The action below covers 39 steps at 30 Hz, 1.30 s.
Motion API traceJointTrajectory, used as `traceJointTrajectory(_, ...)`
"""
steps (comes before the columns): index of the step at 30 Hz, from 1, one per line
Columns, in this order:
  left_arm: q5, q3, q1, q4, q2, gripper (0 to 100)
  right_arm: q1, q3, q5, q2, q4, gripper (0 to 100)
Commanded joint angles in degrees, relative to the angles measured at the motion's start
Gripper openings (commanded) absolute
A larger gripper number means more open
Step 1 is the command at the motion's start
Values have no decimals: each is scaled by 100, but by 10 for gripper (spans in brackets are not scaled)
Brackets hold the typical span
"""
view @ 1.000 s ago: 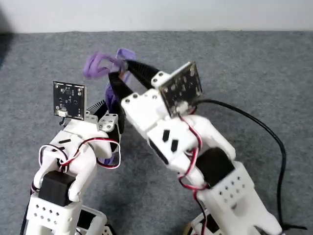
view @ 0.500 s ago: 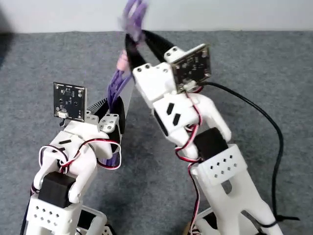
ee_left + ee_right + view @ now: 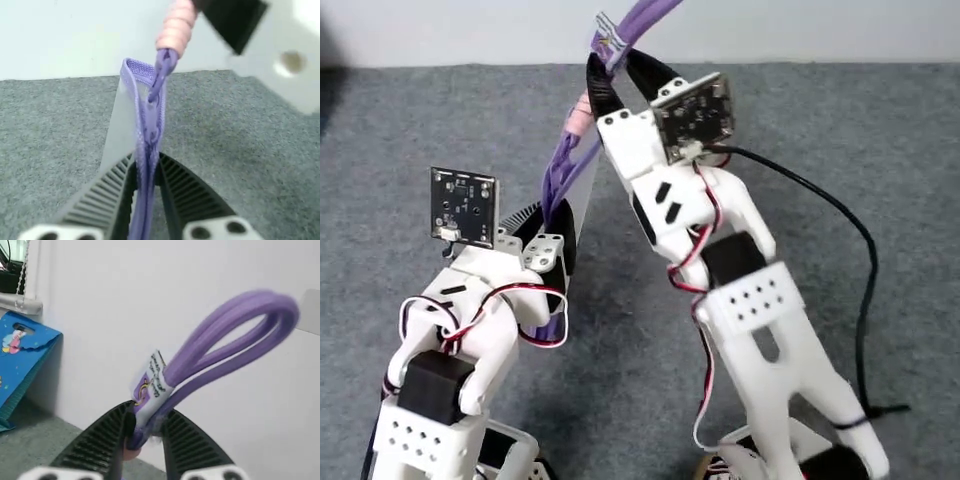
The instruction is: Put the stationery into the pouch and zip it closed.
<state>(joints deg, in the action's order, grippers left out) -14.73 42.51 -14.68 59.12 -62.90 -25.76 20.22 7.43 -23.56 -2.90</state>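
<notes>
The pouch (image 3: 563, 172), likely light and limp, spans above the worktop. Your left gripper (image 3: 146, 165) fingers pinch its zipper tape (image 3: 145, 130), and your right gripper (image 3: 147, 412) fingers pinch its zipper pull's cord, probably the firmest holds.

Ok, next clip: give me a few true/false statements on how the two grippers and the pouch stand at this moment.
1. The left gripper is shut on the zipper edge of the pouch. True.
2. The pouch lies flat on the grey table. False: it is held up, stretched between the two grippers.
3. The right gripper is shut on the zipper pull's cord, just below the purple loop. True.
4. The bead on the zipper pull is green. False: it is pink.
</notes>
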Motion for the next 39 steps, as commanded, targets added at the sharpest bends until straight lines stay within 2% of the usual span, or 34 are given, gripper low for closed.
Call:
traceJointTrajectory(1, -62, -22, 44, 299, -35, 9, 488, -765, 202, 259, 418, 7)
traceJointTrajectory(8, -62, -479, 44, 721, -35, 9, 796, -1354, 202, 1218, 409, 7)
traceJointTrajectory(21, -62, -523, 44, 730, -35, 9, 1165, -2752, 387, 2624, 409, 7)
traceJointTrajectory(35, -62, -681, 44, 923, -35, 9, 1411, -3165, 712, 3143, 708, 6)
traceJointTrajectory(39, -62, -690, 44, 923, -35, 9, 1385, -3165, 686, 2993, 426, 6)
